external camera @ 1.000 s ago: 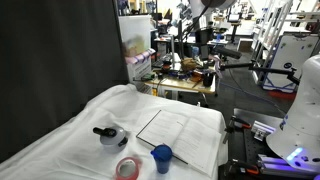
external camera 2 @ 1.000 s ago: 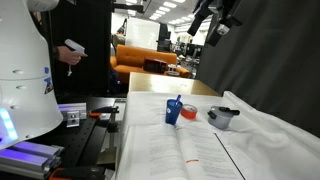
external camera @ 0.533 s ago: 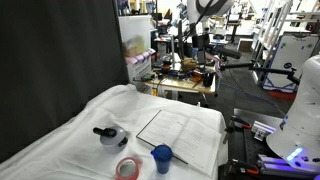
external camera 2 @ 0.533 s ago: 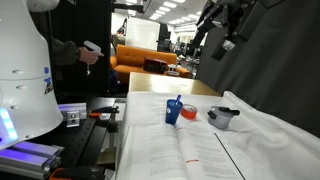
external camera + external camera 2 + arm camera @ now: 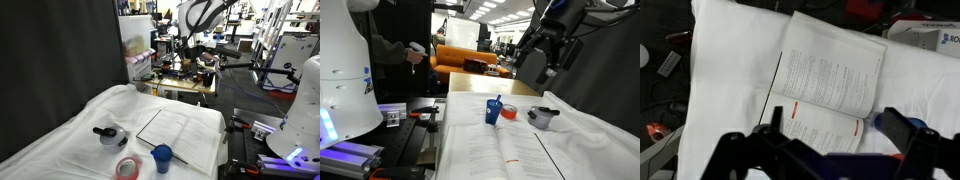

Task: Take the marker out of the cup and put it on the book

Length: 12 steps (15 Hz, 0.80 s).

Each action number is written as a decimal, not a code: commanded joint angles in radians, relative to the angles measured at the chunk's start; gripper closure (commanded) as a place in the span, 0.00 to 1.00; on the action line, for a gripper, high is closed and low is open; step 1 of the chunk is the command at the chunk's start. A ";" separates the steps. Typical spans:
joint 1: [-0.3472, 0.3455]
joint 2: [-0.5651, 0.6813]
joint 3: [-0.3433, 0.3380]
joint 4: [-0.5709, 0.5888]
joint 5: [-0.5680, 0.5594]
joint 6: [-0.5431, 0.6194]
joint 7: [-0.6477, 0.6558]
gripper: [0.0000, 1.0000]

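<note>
Glossy blue plastic cup (image 5: 161, 156), matt paper book (image 5: 830, 85) — wrinkled white cloth (image 5: 70, 135)

A robotics lab, with cluttered workbench (image 5: 185, 82) and white robot body (image 5: 345, 80).

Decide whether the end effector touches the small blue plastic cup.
Apart. An exterior view shows the end effector hanging high above the blue plastic cup, open air between.

The white rounded arm (image 5: 190, 15) carries a black, blocky gripper (image 5: 542, 75).
</note>
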 commanded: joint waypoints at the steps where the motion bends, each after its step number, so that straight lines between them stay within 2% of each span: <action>1: -0.032 0.020 0.027 0.024 0.018 0.002 -0.041 0.00; 8: -0.032 0.010 0.033 0.011 0.002 -0.001 -0.015 0.00; 12: -0.033 0.007 0.035 0.007 -0.011 -0.003 -0.049 0.00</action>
